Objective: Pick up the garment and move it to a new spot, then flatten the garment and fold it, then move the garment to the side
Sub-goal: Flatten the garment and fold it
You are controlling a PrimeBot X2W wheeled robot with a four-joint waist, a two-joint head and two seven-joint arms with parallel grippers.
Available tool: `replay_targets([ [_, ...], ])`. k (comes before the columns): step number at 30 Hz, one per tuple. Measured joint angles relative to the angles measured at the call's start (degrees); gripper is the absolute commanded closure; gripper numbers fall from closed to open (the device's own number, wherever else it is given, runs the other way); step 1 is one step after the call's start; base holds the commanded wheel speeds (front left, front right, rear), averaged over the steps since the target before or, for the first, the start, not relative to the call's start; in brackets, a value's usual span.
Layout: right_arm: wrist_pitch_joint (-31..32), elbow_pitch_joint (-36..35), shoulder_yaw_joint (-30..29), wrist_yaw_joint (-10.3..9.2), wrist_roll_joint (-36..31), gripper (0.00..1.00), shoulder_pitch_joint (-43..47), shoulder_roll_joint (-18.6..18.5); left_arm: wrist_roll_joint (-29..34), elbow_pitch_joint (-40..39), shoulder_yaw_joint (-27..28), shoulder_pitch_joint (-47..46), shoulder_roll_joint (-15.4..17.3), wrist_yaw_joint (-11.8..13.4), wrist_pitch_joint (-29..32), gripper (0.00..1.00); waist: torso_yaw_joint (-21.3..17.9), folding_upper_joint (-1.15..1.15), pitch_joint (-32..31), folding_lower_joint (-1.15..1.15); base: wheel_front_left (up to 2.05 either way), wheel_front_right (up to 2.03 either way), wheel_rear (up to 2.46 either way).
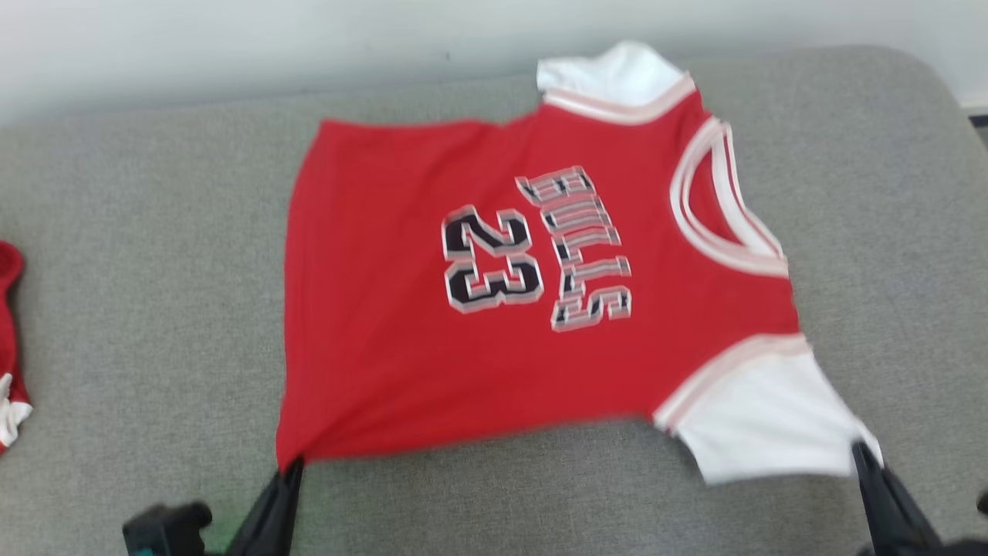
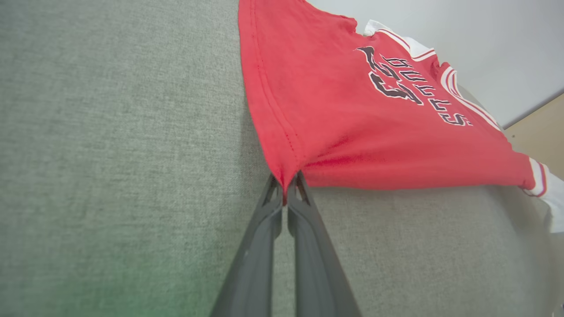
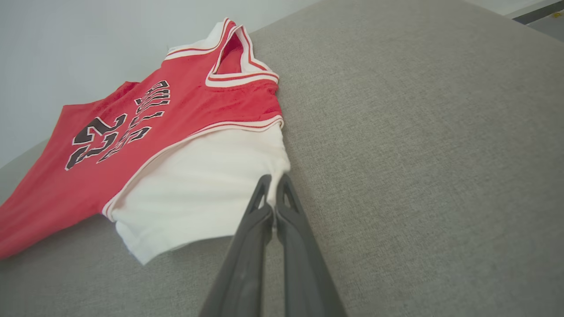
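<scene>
Lying spread out — red jersey (image 1: 370, 309), white sleeves, black 23.

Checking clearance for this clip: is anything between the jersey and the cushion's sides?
Another red garment lies at the cushion's left edge, apart from the jersey; nothing visible to the jersey's right.

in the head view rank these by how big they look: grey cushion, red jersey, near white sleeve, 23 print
1. grey cushion
2. red jersey
3. near white sleeve
4. 23 print; the sleeve lies nearer the camera, so this last gap is unsure
</scene>
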Motion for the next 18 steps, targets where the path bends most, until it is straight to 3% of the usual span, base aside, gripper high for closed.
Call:
replay_targets([
  [11,5.5,-2.4,-2.7,0.00,-1.1,1.00,11.3,5.4,2.7,0.5,3.8,10.3,-2.8,-0.7,0.0,1.00,-1.9,0.01,-3.4,0.01,0.00,0.00,0.00],
  [18,7.1,-4.9,-3.2,0.00,0.3,1.00,10.7,6.7,5.4,-2.4,6.3,12.2,-4.9,-0.4,0.0,1.00,-2.9,0.01,-3.7,0.01,0.00,0.00,0.00],
])
